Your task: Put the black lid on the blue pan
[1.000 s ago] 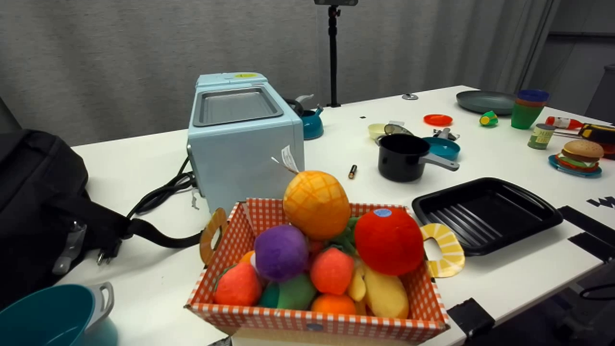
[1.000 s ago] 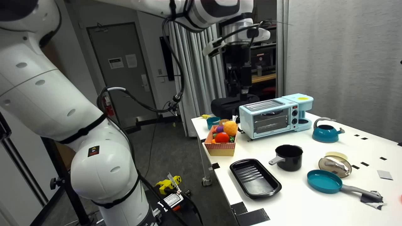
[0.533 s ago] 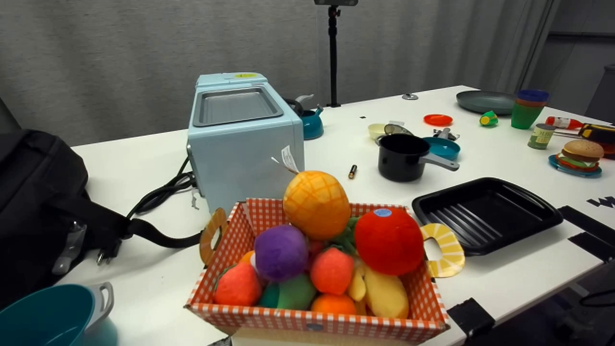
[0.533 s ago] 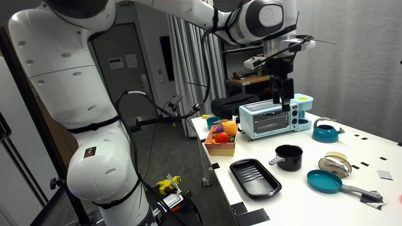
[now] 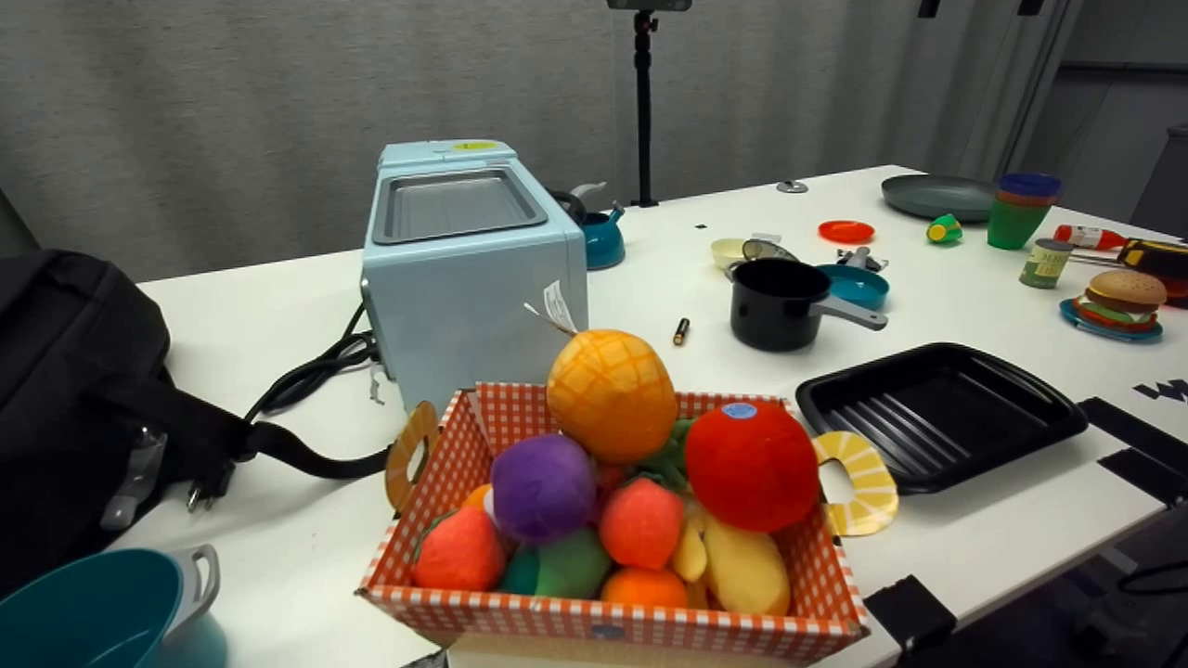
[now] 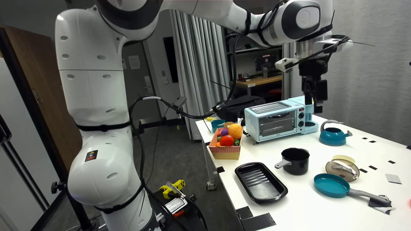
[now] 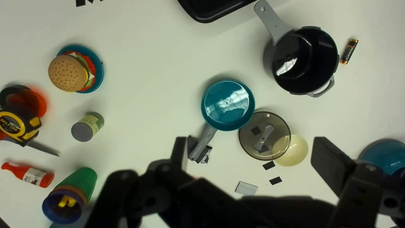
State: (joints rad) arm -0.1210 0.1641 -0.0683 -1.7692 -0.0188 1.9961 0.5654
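The black lid [image 7: 250,139] is a smoky see-through disc with a grey bar handle. It leans tilted on a cream bowl [image 7: 299,152] and also shows in both exterior views [image 6: 343,170] [image 5: 768,249]. The blue pan [image 7: 227,105] is small, shallow and teal with a grey handle. It lies upright right beside the lid, also in both exterior views [image 6: 331,185] [image 5: 854,288]. Whether their rims touch is unclear. My gripper [image 7: 251,148] is wide open, empty and high above the table. Its fingertips show in both exterior views [image 6: 313,104] [image 5: 979,7].
A black pot [image 7: 319,63] and a black ridged tray [image 6: 260,183] stand near the pan. A light-blue oven [image 6: 276,122], fruit basket [image 6: 226,154] and teal kettle [image 6: 332,137] stand along the table. A large grey pan [image 5: 933,198], cups [image 5: 1012,223] and toy food lie at the far end.
The arm has swung rightward and a little down in an exterior view, out over the table. The fingertips now show at another exterior view's top edge. The objects on the table have not moved.
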